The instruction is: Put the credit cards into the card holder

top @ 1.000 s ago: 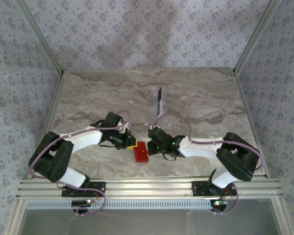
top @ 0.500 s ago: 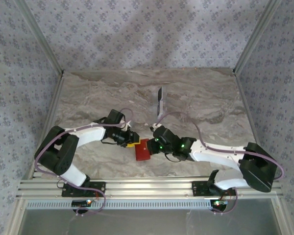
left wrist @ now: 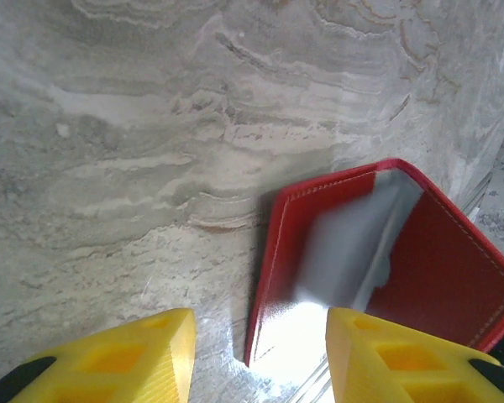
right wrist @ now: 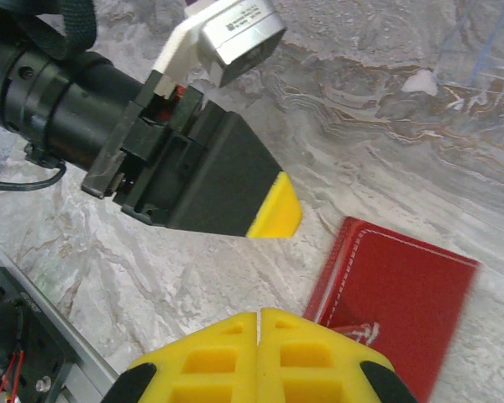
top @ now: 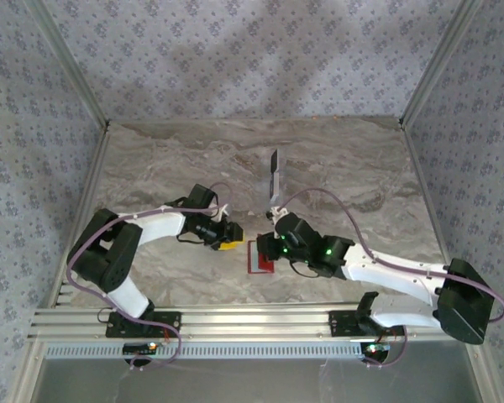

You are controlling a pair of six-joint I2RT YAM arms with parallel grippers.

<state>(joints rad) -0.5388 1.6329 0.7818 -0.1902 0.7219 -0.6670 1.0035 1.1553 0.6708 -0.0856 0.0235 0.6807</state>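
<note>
Right now my left pincer [top: 229,243] hangs with its fingers [left wrist: 134,353] apart and nothing between them. The card holder [top: 259,257] stands partly open on the bench [top: 151,168] just beside it, at about four o'clock. My right pincer [top: 274,244], pressed together, sits over the holder's one o'clock corner, so it is nearer. A dark card [top: 273,172] waits well apart at twelve.

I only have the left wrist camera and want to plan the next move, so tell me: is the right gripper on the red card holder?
Observer: The right gripper is shut, tips at the card holder's near edge; whether it pinches it I cannot tell.
Operator: Any card in sight?
Observer: What looks like a dark card stands upright at far mid-table.
Operator: And my gripper?
Observer: The left gripper faces the right one across the holder.
</note>
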